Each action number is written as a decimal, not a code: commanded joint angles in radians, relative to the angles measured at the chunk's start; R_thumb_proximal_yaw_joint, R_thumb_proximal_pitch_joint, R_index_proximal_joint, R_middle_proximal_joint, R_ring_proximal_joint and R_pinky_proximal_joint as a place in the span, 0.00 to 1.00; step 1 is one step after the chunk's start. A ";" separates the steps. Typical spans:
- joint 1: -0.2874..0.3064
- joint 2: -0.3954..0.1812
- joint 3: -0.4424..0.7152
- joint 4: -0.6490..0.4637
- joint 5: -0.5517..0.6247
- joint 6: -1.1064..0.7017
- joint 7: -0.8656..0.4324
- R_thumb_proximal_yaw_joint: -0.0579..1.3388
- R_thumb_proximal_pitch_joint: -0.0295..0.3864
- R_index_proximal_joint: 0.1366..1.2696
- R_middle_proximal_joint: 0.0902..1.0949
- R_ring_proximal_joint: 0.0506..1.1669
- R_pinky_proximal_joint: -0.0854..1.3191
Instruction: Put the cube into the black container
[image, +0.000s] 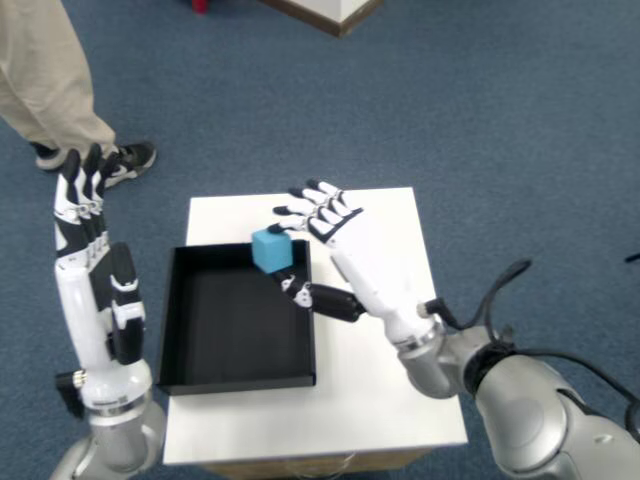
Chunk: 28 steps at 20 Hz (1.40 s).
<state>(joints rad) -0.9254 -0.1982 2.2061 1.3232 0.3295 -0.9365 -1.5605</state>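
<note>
A small blue cube is pinched between the thumb and fingers of my right hand. The cube hangs above the far right corner of the black container, a shallow square tray on the white table. The tray's inside is bare. My left hand is raised at the left edge of the view, fingers straight and holding nothing.
A person's legs and dark shoe stand on the blue carpet beyond the table's left corner. A black cable loops off my right forearm. White table surface shows to the right of the tray.
</note>
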 joint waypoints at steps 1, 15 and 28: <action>-0.087 -0.013 -0.042 -0.063 0.001 0.067 0.016 0.93 0.45 0.84 0.36 0.23 0.21; -0.092 -0.005 -0.317 -0.226 -0.122 0.472 0.485 0.92 0.46 0.84 0.36 0.25 0.24; -0.046 0.017 -0.537 -0.238 -0.338 0.590 0.664 0.91 0.42 0.85 0.36 0.29 0.31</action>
<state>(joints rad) -0.9200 -0.1795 1.7118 1.0918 -0.0029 -0.3571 -0.8773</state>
